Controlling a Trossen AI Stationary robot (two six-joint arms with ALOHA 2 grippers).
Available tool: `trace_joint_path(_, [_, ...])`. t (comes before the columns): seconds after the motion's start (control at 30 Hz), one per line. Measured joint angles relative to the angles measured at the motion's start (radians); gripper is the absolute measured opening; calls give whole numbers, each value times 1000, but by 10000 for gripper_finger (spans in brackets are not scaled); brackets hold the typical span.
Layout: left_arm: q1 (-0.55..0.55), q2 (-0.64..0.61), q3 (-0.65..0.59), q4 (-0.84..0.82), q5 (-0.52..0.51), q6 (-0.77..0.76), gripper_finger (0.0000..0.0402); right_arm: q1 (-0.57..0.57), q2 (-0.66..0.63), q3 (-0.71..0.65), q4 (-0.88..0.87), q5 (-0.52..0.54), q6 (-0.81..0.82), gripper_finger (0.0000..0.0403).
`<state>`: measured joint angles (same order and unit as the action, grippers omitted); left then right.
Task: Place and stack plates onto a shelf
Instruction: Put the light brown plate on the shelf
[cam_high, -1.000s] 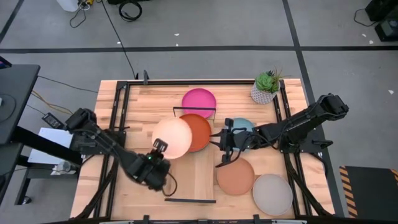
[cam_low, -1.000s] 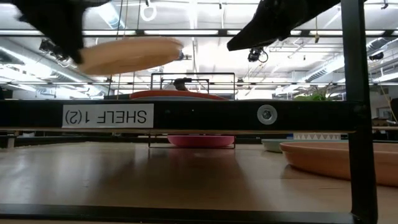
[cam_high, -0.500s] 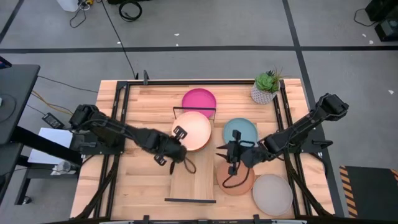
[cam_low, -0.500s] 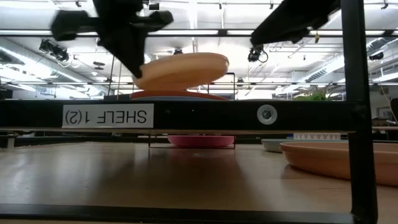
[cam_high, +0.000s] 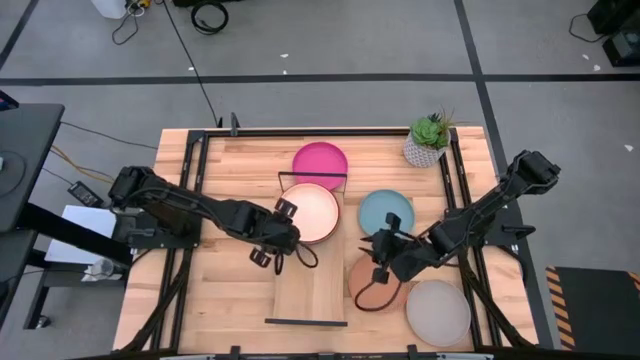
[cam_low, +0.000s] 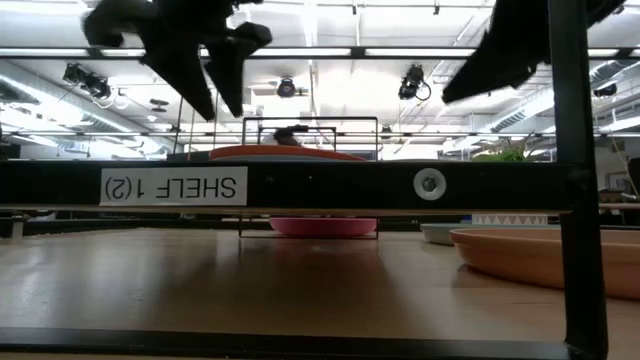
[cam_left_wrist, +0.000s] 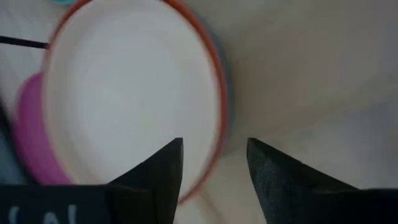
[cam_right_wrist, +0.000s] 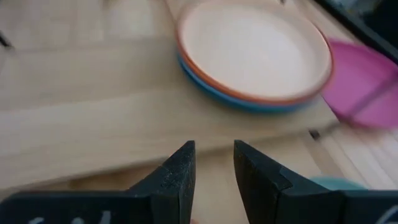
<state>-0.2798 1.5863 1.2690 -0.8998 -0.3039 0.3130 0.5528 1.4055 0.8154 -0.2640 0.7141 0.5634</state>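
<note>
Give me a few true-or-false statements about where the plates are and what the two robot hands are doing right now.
1. The cream-pink plate lies on top of a stack on the shelf. True.
2. The left hand is gripping a plate. False: its fingers are open and empty, just beside the stack.
3. The magenta plate tops the stack. False: it lies alone on the tabletop beyond the shelf's end.
4. The right hand hangs over the terracotta-peach plate. True.
5. The grey plate lies on the shelf. False: it sits on the tabletop near the terracotta-peach plate.
</note>
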Motion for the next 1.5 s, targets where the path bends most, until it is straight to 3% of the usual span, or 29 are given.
trace_joint_path(0.1, [1, -35, -18, 19, 62, -47, 173, -40, 18, 1, -64, -28, 67, 113])
trace_joint_path(0.4, [1, -262, -241, 236, 83, -81, 142, -139, 189, 0, -142, -172, 105, 112])
trace_joint_path(0.57, [8, -369, -358, 348, 80, -88, 141, -158, 182, 0, -209, -181, 140, 112])
trace_joint_path(0.9, [16, -321, -394, 374, -5, -92, 141, -157, 80, 2, -163, -144, 56, 112])
trace_joint_path(1.17, [70, -312, -394, 367, -107, -77, 141, -211, 80, 1, 49, -72, -198, 112])
trace_joint_path(1.33, [132, -282, -394, 359, -88, -47, 141, -273, 80, 1, 232, -167, -383, 112])
trace_joint_path(1.5, [249, -264, -393, 361, -19, -81, 141, -374, 81, 1, 274, -260, -408, 112])
